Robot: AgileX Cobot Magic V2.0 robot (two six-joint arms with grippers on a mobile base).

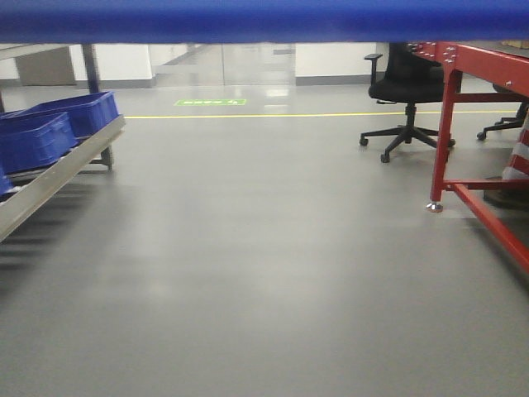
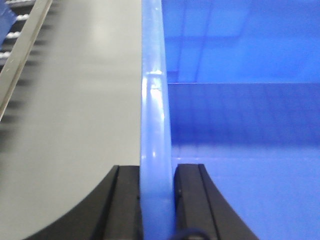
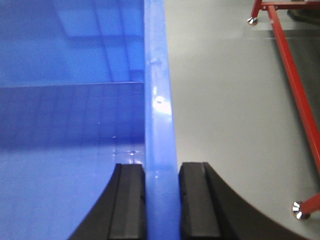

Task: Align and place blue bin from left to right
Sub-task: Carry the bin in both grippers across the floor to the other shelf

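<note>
Black fingers (image 2: 125,200) of the left tool (image 2: 156,200) are clenched on the thick left rim of the blue bin (image 2: 152,115), one finger outside the wall and one inside. The same grasp is recorded for the right tool (image 3: 161,200) on the opposite rim. The blue bin is thus held between both tools. Its inside is seen in both wrist views. In the front view its wall is seen as a blue band across the whole top edge.

Surface: smooth grey floor (image 1: 264,273), glossy, with soft reflections. A yellow line (image 1: 331,114) is painted across it far ahead, and a green marking (image 1: 210,102) lies just beyond.

Edges: at left a sloped roller rack (image 1: 62,174) is noted, carrying deeper-blue bins (image 1: 50,132) one behind another. At right a red steel frame (image 1: 463,116) stands on levelling feet, with a black office chair (image 1: 405,91) near it.

Open room: a broad lane of floor is left between rack and frame. Grey floor is seen between each held rim and the structure on its side.
</note>
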